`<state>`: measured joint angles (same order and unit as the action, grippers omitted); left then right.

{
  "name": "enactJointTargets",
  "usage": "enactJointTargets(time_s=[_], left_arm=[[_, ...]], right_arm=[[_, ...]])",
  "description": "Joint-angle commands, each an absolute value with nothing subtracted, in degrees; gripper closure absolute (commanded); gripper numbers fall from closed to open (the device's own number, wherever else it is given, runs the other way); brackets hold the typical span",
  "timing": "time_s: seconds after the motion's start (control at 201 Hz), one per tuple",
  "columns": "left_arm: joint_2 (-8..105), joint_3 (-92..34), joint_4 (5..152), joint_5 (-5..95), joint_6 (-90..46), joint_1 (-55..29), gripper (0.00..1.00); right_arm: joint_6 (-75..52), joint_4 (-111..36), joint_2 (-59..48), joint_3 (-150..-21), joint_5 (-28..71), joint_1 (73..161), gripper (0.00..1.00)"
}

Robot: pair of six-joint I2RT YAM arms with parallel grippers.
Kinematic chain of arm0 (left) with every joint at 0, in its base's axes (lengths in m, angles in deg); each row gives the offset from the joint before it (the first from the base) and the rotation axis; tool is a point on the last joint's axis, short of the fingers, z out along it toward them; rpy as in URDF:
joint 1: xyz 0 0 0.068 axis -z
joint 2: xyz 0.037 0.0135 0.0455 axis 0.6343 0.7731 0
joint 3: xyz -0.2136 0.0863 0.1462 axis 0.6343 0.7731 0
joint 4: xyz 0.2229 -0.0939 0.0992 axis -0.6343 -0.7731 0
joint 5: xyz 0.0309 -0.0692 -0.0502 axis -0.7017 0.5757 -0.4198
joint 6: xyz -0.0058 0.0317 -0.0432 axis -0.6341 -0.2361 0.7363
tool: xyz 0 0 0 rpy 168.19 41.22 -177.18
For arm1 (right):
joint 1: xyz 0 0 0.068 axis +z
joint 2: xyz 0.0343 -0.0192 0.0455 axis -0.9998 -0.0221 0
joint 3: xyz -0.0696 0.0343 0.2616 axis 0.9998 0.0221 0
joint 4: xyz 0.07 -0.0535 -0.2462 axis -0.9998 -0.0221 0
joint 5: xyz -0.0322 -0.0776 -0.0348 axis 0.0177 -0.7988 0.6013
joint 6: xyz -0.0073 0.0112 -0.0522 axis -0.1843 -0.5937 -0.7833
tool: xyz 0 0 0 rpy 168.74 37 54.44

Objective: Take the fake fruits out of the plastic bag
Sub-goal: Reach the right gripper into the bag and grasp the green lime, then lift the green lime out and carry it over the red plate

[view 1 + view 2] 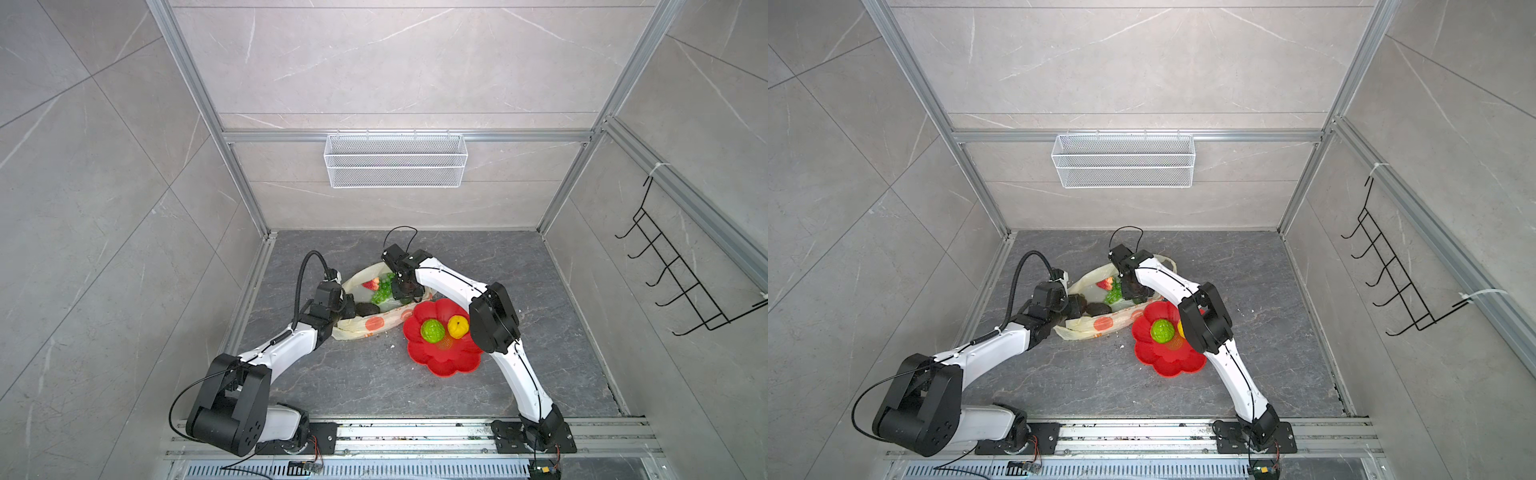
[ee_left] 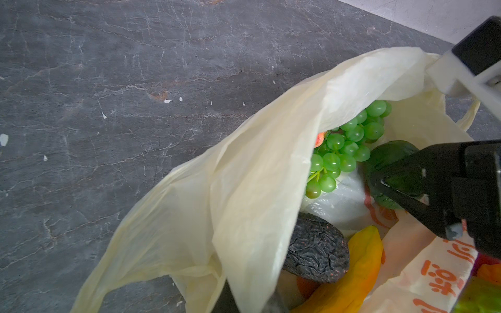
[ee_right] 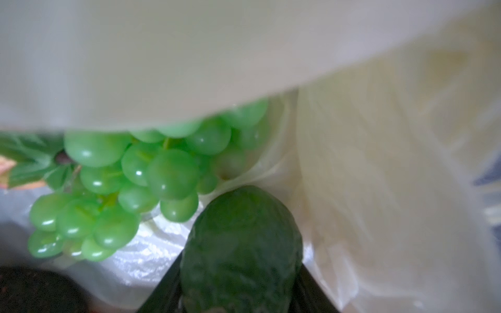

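Observation:
The plastic bag lies open on the dark floor, left of the red flower-shaped plate. My left gripper is shut on the bag's left edge and holds it up. My right gripper reaches into the bag's mouth and is shut on a dark green avocado, whose sides sit between its fingers. Inside the bag lie the green grape bunch, a strawberry, a blackish avocado and a yellow banana. A bumpy lime-green fruit and a lemon sit on the plate.
A white wire basket hangs on the back wall. A black hook rack is fixed to the right wall. Metal frame rails border the floor, with the arm bases on the front rail.

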<state>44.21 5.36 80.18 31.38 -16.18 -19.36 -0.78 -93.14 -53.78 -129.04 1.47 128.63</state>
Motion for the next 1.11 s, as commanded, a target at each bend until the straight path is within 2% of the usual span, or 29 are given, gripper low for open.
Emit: enactJointTargets(time_s=[0.0, 0.752, 1.106], left_arm=[[43.99, 3.02, 80.99, 30.94, -17.33, -19.13, 0.97], [44.17, 2.97, 80.98, 30.86, -17.33, -19.15, 0.97], [44.12, 3.0, 81.01, 30.69, -17.33, -19.08, 0.97]], right_arm=[[-1.11, -92.02, -47.48, -127.1, 2.23, 129.14, 0.54], [3.17, -86.58, -15.77, -94.21, 4.66, 128.31, 0.54], [13.5, -86.88, -1.15, -76.49, 4.84, 129.4, 0.54]])
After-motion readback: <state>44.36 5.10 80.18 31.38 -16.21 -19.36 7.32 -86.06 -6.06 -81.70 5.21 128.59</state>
